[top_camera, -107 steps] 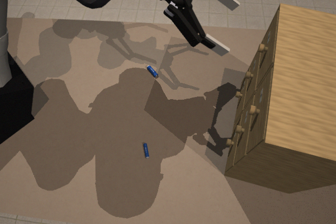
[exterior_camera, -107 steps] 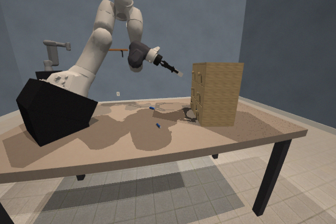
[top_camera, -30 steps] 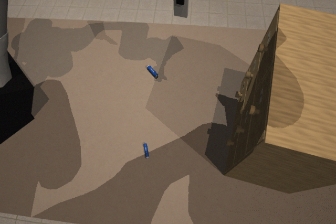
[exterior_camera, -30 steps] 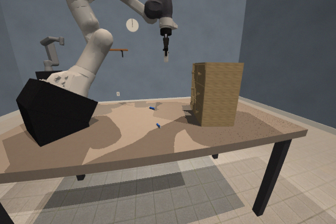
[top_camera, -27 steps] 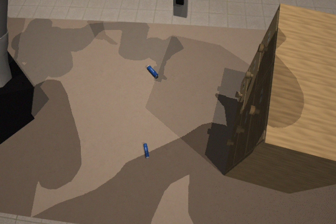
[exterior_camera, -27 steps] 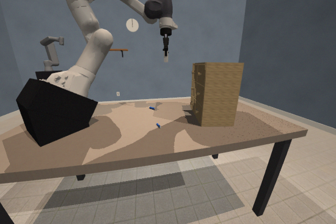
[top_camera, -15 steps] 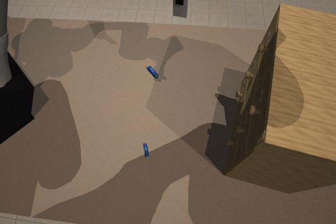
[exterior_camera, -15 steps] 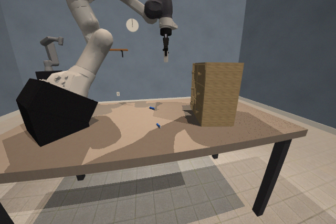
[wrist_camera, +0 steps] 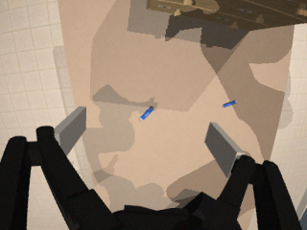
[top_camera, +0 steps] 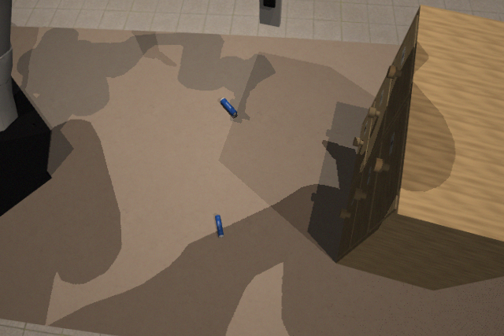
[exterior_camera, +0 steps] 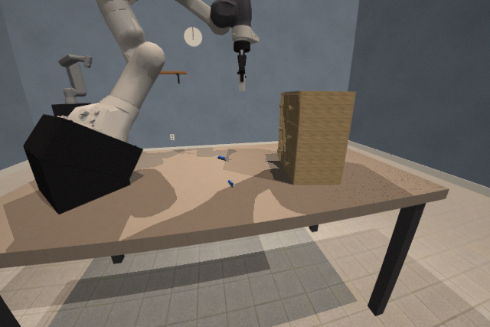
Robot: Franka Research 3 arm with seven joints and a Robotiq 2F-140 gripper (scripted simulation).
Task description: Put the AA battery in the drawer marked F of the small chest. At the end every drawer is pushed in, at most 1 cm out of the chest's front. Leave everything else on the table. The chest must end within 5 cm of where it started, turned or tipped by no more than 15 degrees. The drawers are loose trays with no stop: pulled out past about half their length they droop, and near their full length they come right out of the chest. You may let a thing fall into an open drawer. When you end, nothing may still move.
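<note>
The thicker blue battery [top_camera: 228, 107] [exterior_camera: 221, 157] [wrist_camera: 147, 113], seemingly the AA, lies on the table. A thinner blue battery [top_camera: 219, 225] [exterior_camera: 230, 183] [wrist_camera: 229, 103] lies apart from it, nearer the table's front edge in the exterior view. The small chest [top_camera: 455, 100] [exterior_camera: 322, 137] [wrist_camera: 280, 20] stands upright, its knobbed drawer fronts facing the robot base. The drawers look in or nearly in; small offsets are hard to judge. The drawer labels, including F, are too small to read. My gripper [exterior_camera: 241, 85] [wrist_camera: 148, 126] is open and empty, pointing down high above the table.
The robot's black base [top_camera: 24, 157] [exterior_camera: 79, 165] stands at the opposite end of the table [top_camera: 162, 153] [exterior_camera: 190, 220] from the chest. Arm and chest shadows cross the table top. The floor shows beyond the table edges.
</note>
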